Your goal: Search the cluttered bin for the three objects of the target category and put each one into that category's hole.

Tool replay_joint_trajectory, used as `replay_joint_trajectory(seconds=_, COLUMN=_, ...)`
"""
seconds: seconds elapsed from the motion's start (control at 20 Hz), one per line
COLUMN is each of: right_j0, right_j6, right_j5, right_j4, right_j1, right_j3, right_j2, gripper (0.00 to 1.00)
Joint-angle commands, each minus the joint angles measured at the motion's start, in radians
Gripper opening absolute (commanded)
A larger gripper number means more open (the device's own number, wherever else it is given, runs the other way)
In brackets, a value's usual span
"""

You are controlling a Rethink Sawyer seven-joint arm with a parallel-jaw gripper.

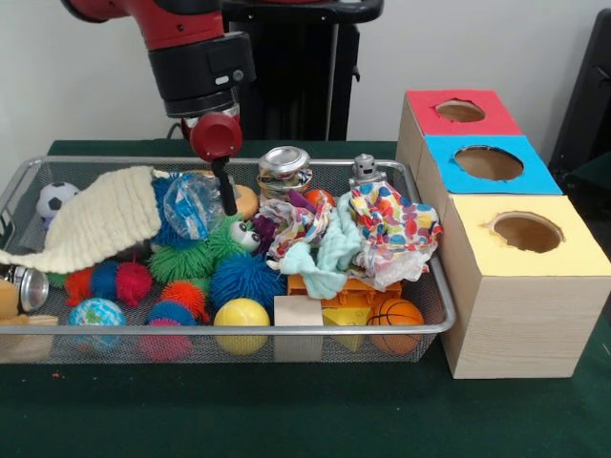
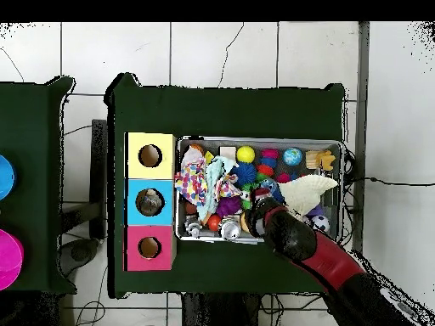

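In the front view, over the far middle of the wire bin (image 1: 11, 196), the gripper (image 1: 228, 196) hangs down into the clutter between a crinkled clear bag (image 1: 191, 205) and a dented silver can (image 1: 284, 170); whether its jaws are apart or together I cannot tell. The target category is not evident, so the search should go by nudging cloths (image 1: 329, 250) aside gently, without dragging balls (image 1: 241, 315) out. The three-holed box (image 1: 520, 286) stands just right of the bin.

From overhead, the red arm (image 2: 319, 255) reaches in from the near right, wrist tilted over the bin's near side; the box (image 2: 150, 201) lies left.
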Motion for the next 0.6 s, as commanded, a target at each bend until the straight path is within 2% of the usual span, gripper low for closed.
replay_joint_trajectory(seconds=0.05, right_j0=-0.031, right_j6=0.268, right_j5=-0.047, right_j4=0.129, right_j1=0.0, right_j3=0.062, right_j2=0.15, gripper=0.0)
replay_joint_trajectory(seconds=0.25, right_j0=0.007, right_j6=0.23, right_j5=0.017, right_j4=0.182, right_j1=-0.01, right_j3=0.031, right_j2=0.118, gripper=0.0)
replay_joint_trajectory(seconds=0.3, right_j0=-0.021, right_j6=0.22, right_j5=0.042, right_j4=0.191, right_j1=-0.002, right_j3=0.039, right_j2=0.159, gripper=0.0)
replay_joint_trajectory(seconds=0.35, right_j0=-0.073, right_j6=0.205, right_j5=0.075, right_j4=0.203, right_j1=0.016, right_j3=0.052, right_j2=0.234, gripper=0.0)
replay_joint_trajectory(seconds=0.4, right_j0=-0.078, right_j6=0.198, right_j5=0.088, right_j4=0.21, right_j1=0.013, right_j3=0.056, right_j2=0.245, gripper=0.0)
replay_joint_trajectory(seconds=0.6, right_j0=0.029, right_j6=0.145, right_j5=0.072, right_j4=0.197, right_j1=-0.011, right_j3=-0.003, right_j2=0.131, gripper=0.0)
